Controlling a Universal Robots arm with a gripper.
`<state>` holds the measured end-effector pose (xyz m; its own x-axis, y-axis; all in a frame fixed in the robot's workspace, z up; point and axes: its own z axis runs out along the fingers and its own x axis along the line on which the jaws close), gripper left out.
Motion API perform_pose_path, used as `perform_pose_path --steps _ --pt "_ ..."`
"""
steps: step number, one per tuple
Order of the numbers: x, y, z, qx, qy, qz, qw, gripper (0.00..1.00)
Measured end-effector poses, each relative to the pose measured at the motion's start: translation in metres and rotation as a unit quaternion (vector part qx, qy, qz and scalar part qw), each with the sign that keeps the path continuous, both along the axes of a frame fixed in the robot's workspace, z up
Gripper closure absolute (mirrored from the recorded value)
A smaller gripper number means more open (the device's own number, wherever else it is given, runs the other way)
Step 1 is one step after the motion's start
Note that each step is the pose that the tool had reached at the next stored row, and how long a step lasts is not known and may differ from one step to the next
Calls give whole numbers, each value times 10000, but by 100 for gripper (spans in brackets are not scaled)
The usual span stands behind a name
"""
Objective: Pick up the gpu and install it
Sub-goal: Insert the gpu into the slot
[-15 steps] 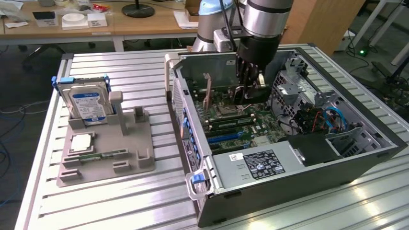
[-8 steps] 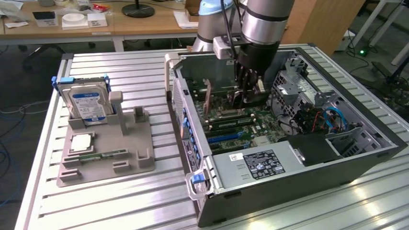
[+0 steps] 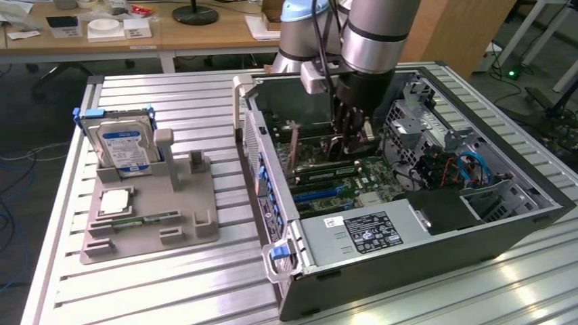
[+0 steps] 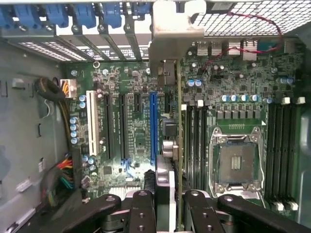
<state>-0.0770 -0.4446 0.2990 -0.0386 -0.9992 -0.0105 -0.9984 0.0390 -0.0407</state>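
Inside case, gpu point(image 4: 179, 145) edge-on, bracketward.

The computer case point(image 3: 424, 223) lies open on the table point(image 3: 181, 284), at the exterior view's right. A parts stand point(image 3: 149, 210) sits on the table to its left, with the hard drive point(image 3: 124, 145) upright in the stand's far end. Inside the case, the gripper point(image 3: 354, 139) hangs over the motherboard point(image 4: 131, 126), with the gpu point(image 4: 180, 160) edge-on between its fingers point(image 4: 143, 213), seemingly just above the slots.
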Motion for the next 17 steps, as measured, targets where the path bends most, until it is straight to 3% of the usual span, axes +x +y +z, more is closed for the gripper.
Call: perform_pose_path --steps 4,8,13,17 --pt "-40 -9 -73 -1 3 2 10000 72" --pt "-46 -83 -120 1 4 0 10000 72" --pt "-111 -87 -210 0 11 0 10000 72" --pt "-113 -162 -283 0 11 1 10000 72"
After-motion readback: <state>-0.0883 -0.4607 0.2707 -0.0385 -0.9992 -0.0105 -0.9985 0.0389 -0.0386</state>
